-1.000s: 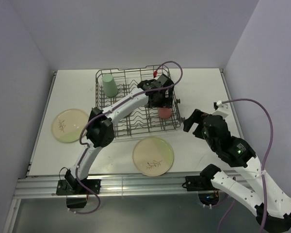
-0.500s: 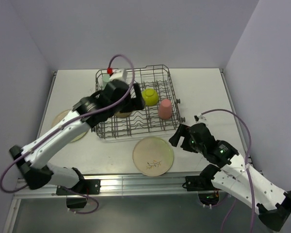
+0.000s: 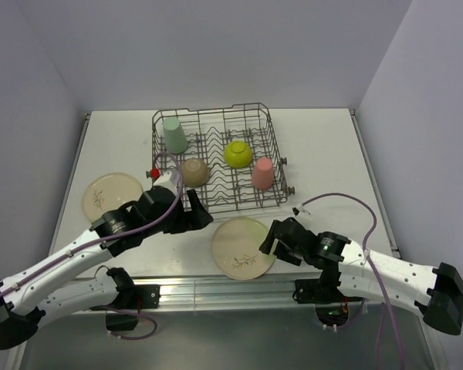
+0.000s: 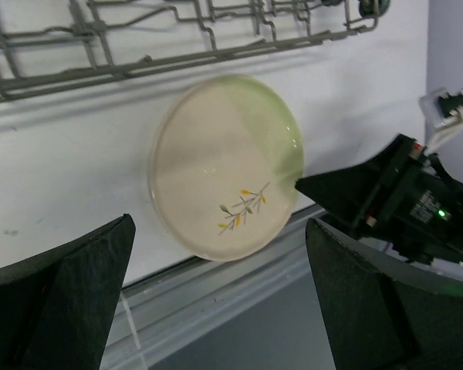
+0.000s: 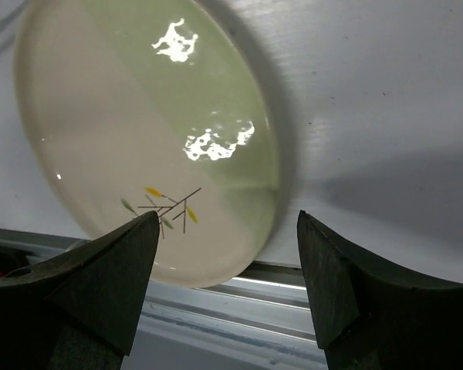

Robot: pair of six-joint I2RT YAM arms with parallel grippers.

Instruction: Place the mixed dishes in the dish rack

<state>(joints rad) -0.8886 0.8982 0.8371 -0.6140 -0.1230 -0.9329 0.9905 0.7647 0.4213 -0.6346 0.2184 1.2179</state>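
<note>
— What's the desk (image 3: 324,154) like?
— White and flat, with pale walls on three sides and a metal rail along the near edge.
— What lies on it?
— The rack (image 3: 217,154) stands at the back, about the middle. The left plate (image 3: 108,194) lies flat just left of it. The near plate (image 3: 243,247) lies flat in front of the rack at the near edge, sprig facing up, part cream and part green.

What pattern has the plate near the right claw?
The plate is cream and pale green with a leaf sprig; best in the right wrist view.
</note>
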